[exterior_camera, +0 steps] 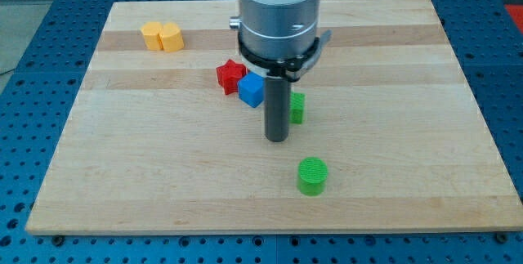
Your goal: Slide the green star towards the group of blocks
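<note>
The green star (pixel 297 107) sits near the board's middle, mostly hidden behind my rod; only its right part shows. My tip (pixel 277 139) rests on the board just left of and slightly below the star. A red star (pixel 230 75) and a blue cube (pixel 252 89) touch each other up and to the left of the tip. A green cylinder (pixel 311 176) stands below and to the right of the tip.
Two yellow blocks (pixel 162 36), one heart-like in shape, lie near the board's top left. The wooden board (pixel 122 158) lies on a blue perforated table. The arm's grey body (pixel 278 11) covers the top centre.
</note>
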### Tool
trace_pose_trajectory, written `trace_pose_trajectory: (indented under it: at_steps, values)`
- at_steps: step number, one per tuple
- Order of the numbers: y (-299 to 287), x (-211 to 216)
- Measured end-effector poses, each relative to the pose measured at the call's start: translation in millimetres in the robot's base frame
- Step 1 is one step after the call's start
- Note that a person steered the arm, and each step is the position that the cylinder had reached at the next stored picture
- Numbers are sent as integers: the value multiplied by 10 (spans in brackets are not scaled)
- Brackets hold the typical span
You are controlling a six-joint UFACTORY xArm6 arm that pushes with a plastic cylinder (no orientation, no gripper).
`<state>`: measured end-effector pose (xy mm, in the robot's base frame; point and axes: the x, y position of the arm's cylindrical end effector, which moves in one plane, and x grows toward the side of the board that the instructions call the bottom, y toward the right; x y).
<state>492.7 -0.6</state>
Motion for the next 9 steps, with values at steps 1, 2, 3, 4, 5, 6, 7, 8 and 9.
trace_pose_trajectory:
  at_steps: [1,2,3,4,5,6,7,8,9]
  values:
    - [2,-239]
    - [154,-475]
    - [363,-633]
    - [380,-426]
    - [469,-38]
    - [961,-59]
    - [1192,-354]
    - [888,-404]
    - [515,-404]
